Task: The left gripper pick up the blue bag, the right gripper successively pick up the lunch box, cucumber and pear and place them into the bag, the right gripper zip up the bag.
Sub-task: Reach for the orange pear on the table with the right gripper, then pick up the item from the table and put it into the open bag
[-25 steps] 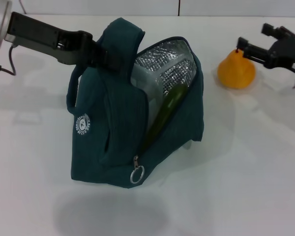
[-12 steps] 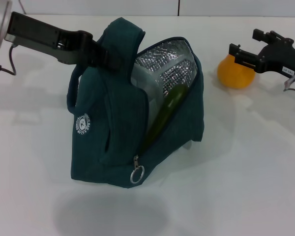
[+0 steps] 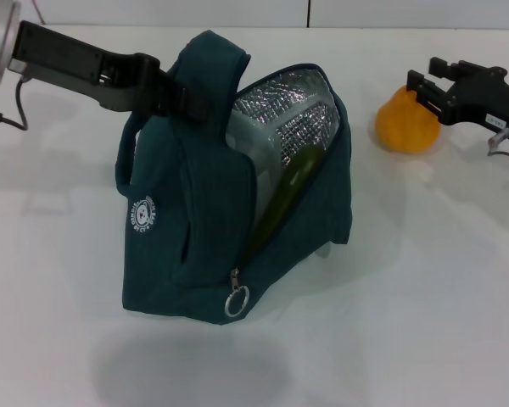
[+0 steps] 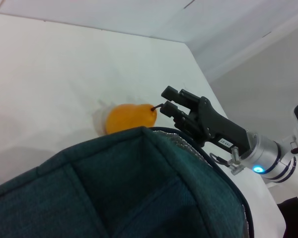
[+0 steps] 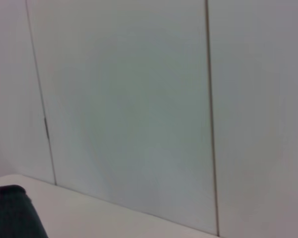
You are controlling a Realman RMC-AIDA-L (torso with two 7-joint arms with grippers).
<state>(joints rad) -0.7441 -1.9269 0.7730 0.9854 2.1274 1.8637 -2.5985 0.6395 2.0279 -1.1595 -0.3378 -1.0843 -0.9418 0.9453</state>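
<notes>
The blue bag [image 3: 212, 229] stands open in the middle of the white table, its foil lining showing. My left gripper [image 3: 171, 91] is shut on its handle at the top left and holds it up. Inside, the clear lunch box [image 3: 253, 148] stands against the lining, and the cucumber [image 3: 287, 191] leans along the opening. The pear [image 3: 405, 123] sits on the table to the bag's right. My right gripper [image 3: 421, 78] hovers at the pear's top, still mostly open and closing. In the left wrist view its tips [image 4: 164, 100] are at the stem of the pear [image 4: 129, 119].
The ring zipper pull [image 3: 236, 300] hangs at the bag's lower front corner. A dark cable [image 3: 8, 119] runs behind my left arm at the far left. Bare white table [image 3: 424, 280] lies in front of and to the right of the bag.
My right gripper came down a little to the pear's top. The bag and my left arm have not moved.
</notes>
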